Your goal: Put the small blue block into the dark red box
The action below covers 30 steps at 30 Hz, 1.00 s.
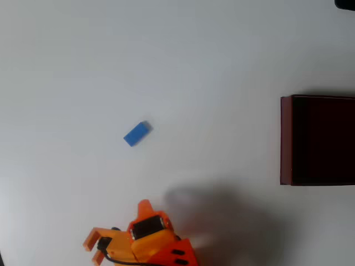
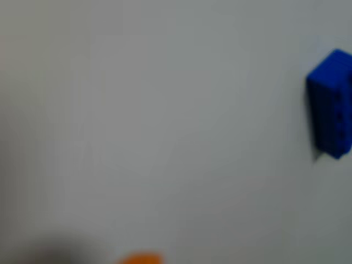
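The small blue block (image 1: 137, 133) lies tilted on the white table, left of centre in the overhead view. The dark red box (image 1: 285, 139) stands at the right edge, its nearly black inside facing up and partly cut off by the frame. My orange gripper (image 1: 92, 249) is at the bottom edge, below and left of the block and well apart from it, with its two fingers spread and nothing between them. In the blurred wrist view the small blue block (image 2: 331, 110) sits at the right edge, and an orange fingertip (image 2: 140, 258) peeks in at the bottom.
The white table (image 1: 166, 66) runs bare between block and box. A soft shadow of the arm (image 1: 222, 216) falls right of the gripper. A dark object (image 1: 345, 3) clips the top right corner.
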Motion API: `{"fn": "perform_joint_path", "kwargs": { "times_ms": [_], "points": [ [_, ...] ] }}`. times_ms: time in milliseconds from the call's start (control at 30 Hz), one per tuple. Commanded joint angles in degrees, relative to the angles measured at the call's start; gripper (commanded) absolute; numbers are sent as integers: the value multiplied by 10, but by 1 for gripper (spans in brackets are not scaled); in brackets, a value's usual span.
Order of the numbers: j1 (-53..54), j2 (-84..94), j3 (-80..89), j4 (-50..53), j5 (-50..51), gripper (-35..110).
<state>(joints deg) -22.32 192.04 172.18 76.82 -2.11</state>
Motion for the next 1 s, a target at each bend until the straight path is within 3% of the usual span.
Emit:
{"fn": "perform_joint_path", "kwargs": {
  "times_ms": [0, 333, 467, 700, 967],
  "points": [
    [-4, 2, 0, 4, -5, 0],
    [-24, 4, 0, 3, -33, 2],
    [-45, 2, 1, -10, -93, 22],
    [-63, -9, 0, -85, -102, 30],
    [-16, -308, -180, -123, -211, 31]
  ]
}}
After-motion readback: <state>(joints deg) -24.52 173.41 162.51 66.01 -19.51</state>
